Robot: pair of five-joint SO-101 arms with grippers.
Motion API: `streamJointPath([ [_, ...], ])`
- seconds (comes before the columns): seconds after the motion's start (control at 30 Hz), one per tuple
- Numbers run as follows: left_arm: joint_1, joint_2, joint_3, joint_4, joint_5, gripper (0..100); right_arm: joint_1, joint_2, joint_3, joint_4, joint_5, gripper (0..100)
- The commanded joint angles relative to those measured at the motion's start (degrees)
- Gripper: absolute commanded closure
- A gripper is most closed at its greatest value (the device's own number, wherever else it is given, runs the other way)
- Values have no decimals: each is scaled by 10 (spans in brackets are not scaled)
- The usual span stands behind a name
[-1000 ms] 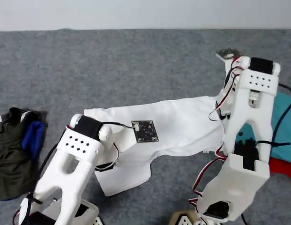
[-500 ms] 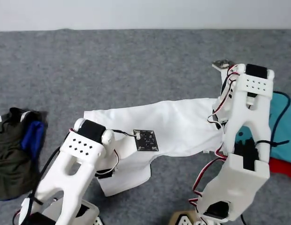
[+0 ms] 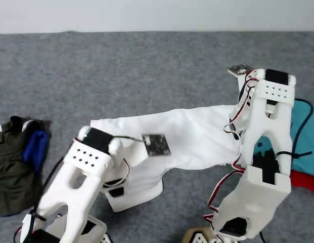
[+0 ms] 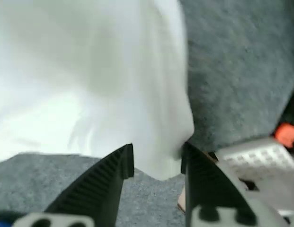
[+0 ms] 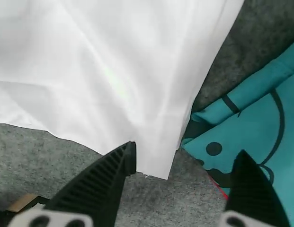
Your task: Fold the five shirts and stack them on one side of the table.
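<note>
A white shirt lies spread across the middle of the grey table. The left arm bends over the shirt's near left corner. In the left wrist view my left gripper is open, low over the table, and a corner of the white shirt reaches in between its fingers. The right arm stands over the shirt's right edge. My right gripper is wide open, and the hem corner of the white shirt lies between its fingers.
A dark green shirt and a blue one lie bunched at the table's left edge. A teal shirt with a red one under it lies at the right, touching the white shirt's edge. The far half of the table is bare.
The right arm drew back a little from the shirt's right edge, then held still. The left arm shifted slightly toward the shirt's near corner. The shirt kept its shape.
</note>
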Motion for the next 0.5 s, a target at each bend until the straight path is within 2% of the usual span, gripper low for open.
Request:
streamJointPath([
  [0.0, -31, -14, -80, 17, 14, 827, -14, -44, -40, 3, 6, 674],
  [0.17, -82, -14, -179, 17, 15, 826, -51, -43, -64, 3, 5, 674],
  [0.3, -87, -14, -186, 18, 15, 826, -76, -43, -64, 3, 4, 674],
  [0.47, -84, -15, -180, 18, 12, 826, -83, -43, -64, 3, -31, 674],
])
